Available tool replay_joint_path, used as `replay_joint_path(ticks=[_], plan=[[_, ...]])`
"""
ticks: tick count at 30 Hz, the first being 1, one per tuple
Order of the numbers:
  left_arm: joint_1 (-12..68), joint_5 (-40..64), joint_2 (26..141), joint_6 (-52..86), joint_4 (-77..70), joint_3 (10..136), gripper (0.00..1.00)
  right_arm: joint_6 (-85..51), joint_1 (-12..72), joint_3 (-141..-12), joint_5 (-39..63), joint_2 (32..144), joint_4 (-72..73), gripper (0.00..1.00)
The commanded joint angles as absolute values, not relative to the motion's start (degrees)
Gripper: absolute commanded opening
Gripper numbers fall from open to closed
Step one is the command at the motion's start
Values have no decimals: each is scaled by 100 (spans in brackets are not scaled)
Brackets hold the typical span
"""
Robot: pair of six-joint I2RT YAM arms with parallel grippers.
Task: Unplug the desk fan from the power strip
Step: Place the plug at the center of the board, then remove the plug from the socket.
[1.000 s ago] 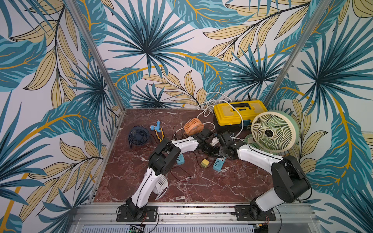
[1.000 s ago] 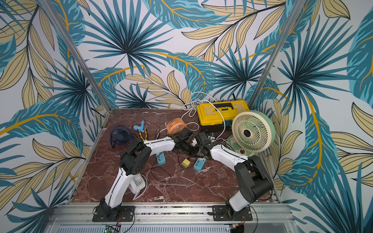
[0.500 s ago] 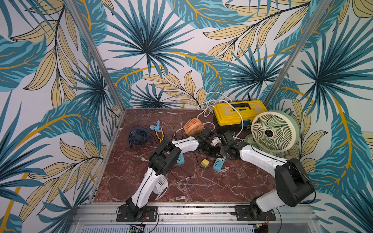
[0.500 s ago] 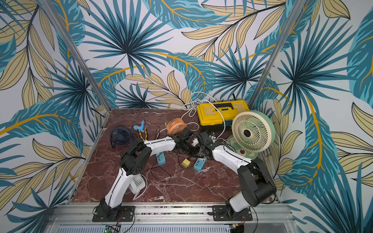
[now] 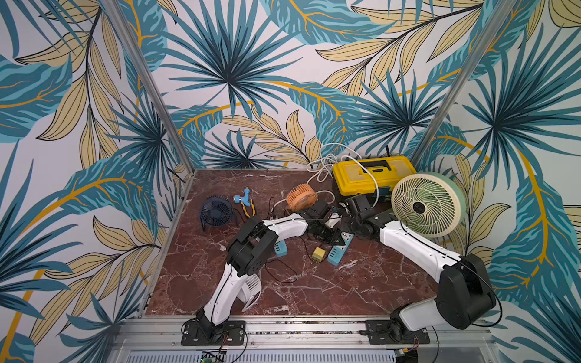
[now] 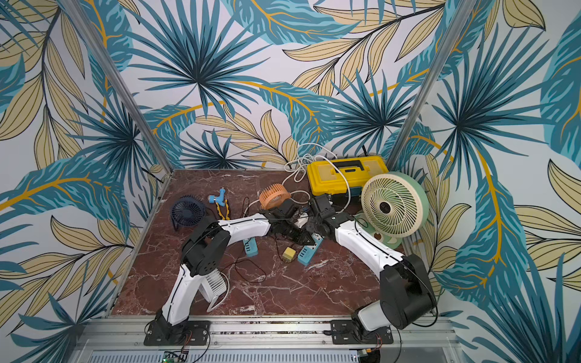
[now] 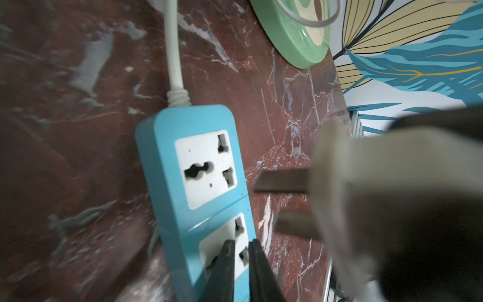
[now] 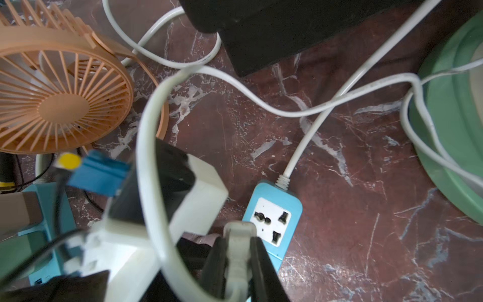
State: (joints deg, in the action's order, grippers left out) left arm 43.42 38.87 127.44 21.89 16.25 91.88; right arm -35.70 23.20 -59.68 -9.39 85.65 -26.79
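On the table [image 5: 345,292], the desk fan [image 5: 424,204] stands at the right edge, just right of the toolbox [image 5: 371,176] at the back. The power strip [image 5: 338,255] lies left of the fan, near the middle, with an adapter [image 5: 319,254] just to its left. The plug [image 8: 240,240] hangs above the strip, out of its sockets.

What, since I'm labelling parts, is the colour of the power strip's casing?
Light blue casing, white socket faces; clearest in the left wrist view.

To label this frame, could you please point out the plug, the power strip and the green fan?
plug [image 7: 352,188]: left wrist view, white body behind the prongs.
power strip [image 7: 206,168]: left wrist view, socket face nearest its cord.
green fan [image 5: 420,207]: in a top view, centre of the front grille.
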Motion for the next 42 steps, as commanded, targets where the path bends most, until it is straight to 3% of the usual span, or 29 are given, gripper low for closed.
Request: replay_joint_path(ticks=[1, 9, 18, 27, 42], plan=[[4232, 3574, 12156, 2138, 1298, 9021, 20, -3502, 2124, -5848, -147, 8744, -2243, 13], [4128, 3551, 11255, 2251, 628, 8449, 25, -3961, 1712, -5797, 660, 9571, -1157, 14], [3952, 2687, 10269, 2179, 753, 7743, 28, -4043, 1652, -6030, 465, 10159, -1130, 19], [3642, 2109, 9417, 2259, 1000, 7043, 28, -3535, 1684, -6282, -6, 9575, -2050, 45], [2552, 1244, 6765, 3079, 2321, 5007, 29, -2821, 3085, -7176, -273, 8811, -3303, 51]])
